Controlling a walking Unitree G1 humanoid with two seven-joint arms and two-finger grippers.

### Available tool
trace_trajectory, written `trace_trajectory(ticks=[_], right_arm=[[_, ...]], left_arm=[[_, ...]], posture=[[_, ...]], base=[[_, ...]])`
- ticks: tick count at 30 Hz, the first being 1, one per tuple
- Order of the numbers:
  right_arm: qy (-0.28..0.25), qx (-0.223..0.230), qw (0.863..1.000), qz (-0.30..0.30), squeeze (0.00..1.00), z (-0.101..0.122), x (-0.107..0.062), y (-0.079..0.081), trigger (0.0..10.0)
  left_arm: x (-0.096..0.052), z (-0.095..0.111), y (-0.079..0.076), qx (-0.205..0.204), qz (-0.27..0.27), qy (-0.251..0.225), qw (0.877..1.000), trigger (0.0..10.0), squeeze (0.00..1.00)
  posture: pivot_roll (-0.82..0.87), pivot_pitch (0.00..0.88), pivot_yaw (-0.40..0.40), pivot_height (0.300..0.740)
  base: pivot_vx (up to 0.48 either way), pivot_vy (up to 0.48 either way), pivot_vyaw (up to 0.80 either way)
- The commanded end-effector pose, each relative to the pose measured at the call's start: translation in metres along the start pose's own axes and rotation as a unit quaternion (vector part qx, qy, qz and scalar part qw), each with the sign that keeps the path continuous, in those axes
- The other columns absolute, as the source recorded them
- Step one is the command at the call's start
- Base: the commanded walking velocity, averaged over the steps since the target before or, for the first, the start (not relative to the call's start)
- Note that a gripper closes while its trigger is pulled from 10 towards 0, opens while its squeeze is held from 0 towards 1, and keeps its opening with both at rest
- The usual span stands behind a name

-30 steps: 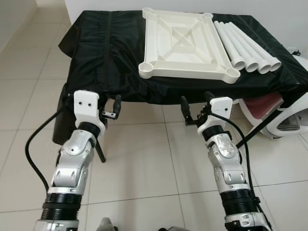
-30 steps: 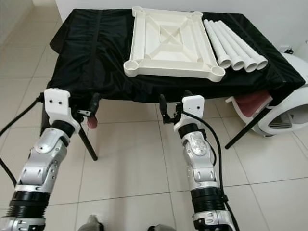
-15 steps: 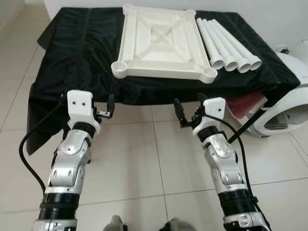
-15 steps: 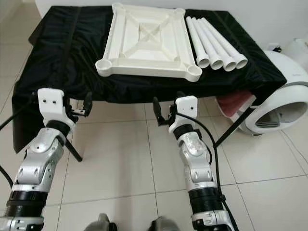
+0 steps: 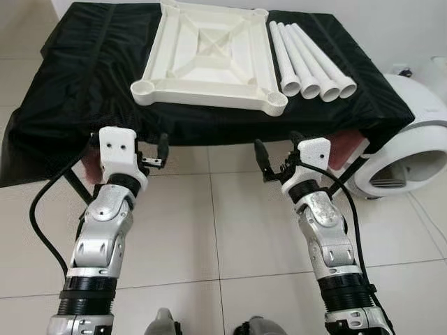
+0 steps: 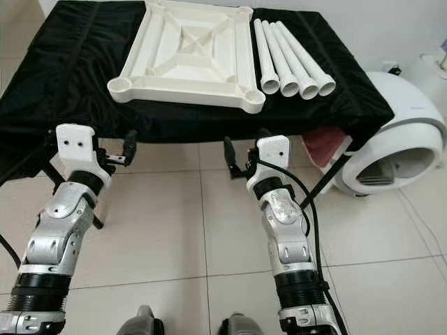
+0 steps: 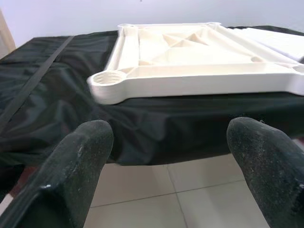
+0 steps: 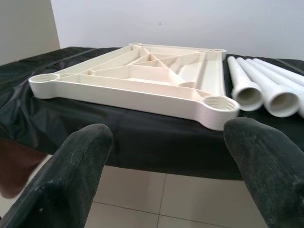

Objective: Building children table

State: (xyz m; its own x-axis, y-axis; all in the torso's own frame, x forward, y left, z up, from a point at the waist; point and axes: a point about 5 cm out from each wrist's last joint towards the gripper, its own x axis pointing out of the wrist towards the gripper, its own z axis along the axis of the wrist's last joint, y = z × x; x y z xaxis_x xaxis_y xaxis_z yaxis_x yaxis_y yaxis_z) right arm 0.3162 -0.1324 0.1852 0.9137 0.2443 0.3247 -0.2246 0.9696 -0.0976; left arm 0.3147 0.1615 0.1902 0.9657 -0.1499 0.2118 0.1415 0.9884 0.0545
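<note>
Facing: white tabletop lies underside up on black-draped table, four corner sockets open upward.
Legs: four white tubes lie side by side just right of it, long axes running away from the robot, open ends toward it.
Change: whole scene has slid leftward; camera moved.
Grippers: left gripper and right gripper hover below the near table edge, jaws spread wide, empty.
Room: bare tiled floor beneath.

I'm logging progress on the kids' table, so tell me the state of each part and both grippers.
Tabletop: upside down on the black cloth, no legs fitted.
Four legs: lying loose side by side, right of tabletop.
Left gripper: open, empty.
Right gripper: open, empty.
</note>
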Motion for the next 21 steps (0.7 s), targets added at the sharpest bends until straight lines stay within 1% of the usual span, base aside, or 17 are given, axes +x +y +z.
trace_trajectory(ticks=[1, 21], right_arm=[[0.01, -0.001, 1.0, -0.01, 0.0, -0.0031, -0.0039, -0.007, 10.0], [0.008, -0.002, 1.0, -0.009, 0.0, -0.0023, -0.0017, -0.0067, 10.0]], left_arm=[[-0.0002, -0.0038, -0.0069, -0.008, -0.012, 0.01, 1.0, 10.0, 0.0], [0.004, -0.0031, -0.0084, -0.008, -0.019, 0.008, 1.0, 10.0, 0.0]], posture=[[-0.01, 0.121, -0.007, 0.74], [-0.02, 0.096, -0.007, 0.74]], base=[[0.0, -0.292, 0.0], [0.0, -0.288, 0.0]])
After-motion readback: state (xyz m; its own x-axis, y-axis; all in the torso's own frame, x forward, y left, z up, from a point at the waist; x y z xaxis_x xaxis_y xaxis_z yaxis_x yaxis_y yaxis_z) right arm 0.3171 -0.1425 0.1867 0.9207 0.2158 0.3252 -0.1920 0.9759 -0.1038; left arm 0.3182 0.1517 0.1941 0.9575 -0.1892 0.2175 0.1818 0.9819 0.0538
